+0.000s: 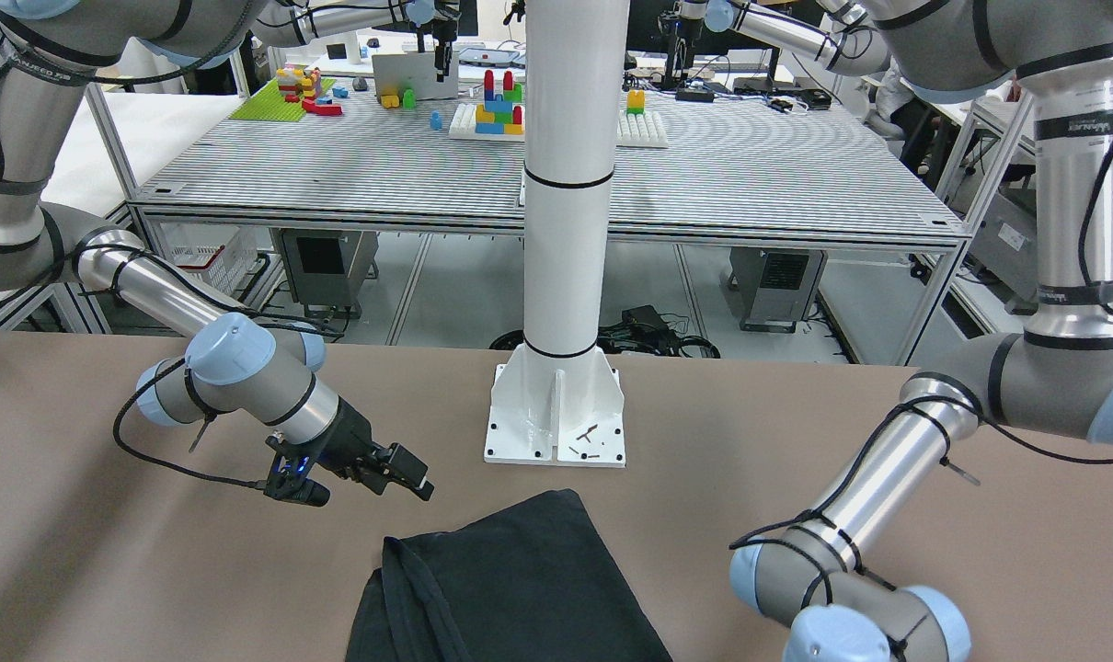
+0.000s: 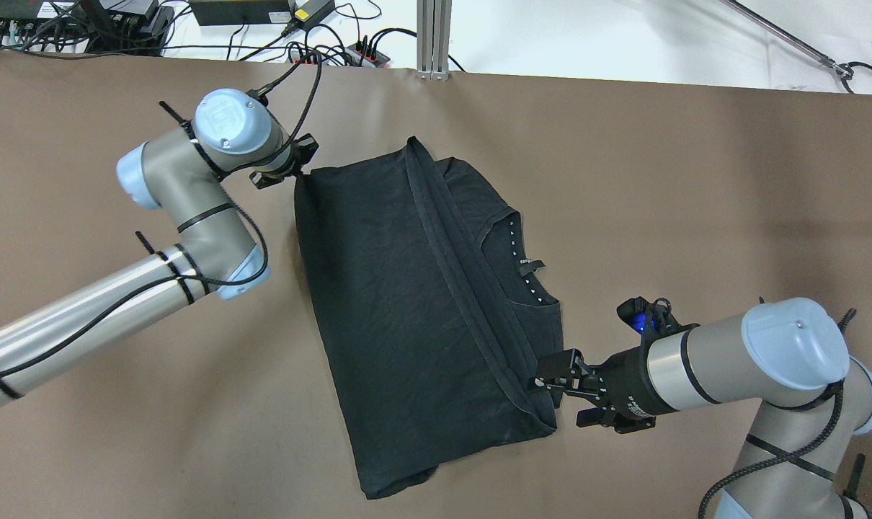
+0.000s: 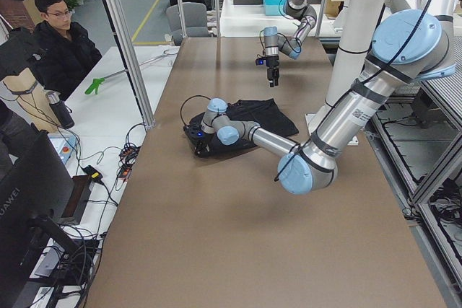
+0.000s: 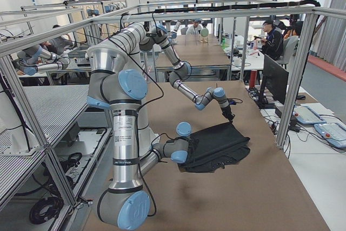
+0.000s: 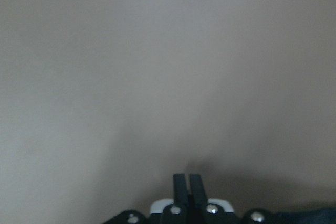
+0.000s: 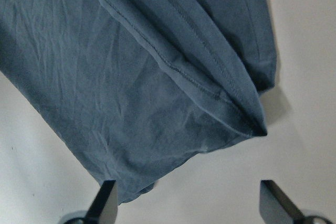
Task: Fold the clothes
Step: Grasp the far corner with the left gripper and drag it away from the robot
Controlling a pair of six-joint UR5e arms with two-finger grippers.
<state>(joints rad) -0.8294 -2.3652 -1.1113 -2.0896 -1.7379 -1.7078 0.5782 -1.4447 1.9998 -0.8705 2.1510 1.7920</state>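
The clothes are one black garment [image 2: 407, 303], folded over on itself on the brown table, with its neckline and a row of small white dots [image 2: 528, 264] showing on the right half. It also shows in the front view [image 1: 520, 588] and the right wrist view [image 6: 131, 77]. My left gripper [image 2: 297, 167] sits at the garment's far left corner. Its fingers [image 5: 180, 184] are shut together on the garment's edge. My right gripper [image 2: 548, 386] is at the near right corner, by the end of the folded hem. It hangs open over that corner [image 6: 191, 198].
The white pillar base [image 1: 556, 414] is bolted to the table just behind the garment. Cables and power strips [image 2: 321, 43] lie past the table's far edge. A person [image 3: 58, 41] sits off the far side. Bare brown table [image 2: 695, 180] surrounds the garment.
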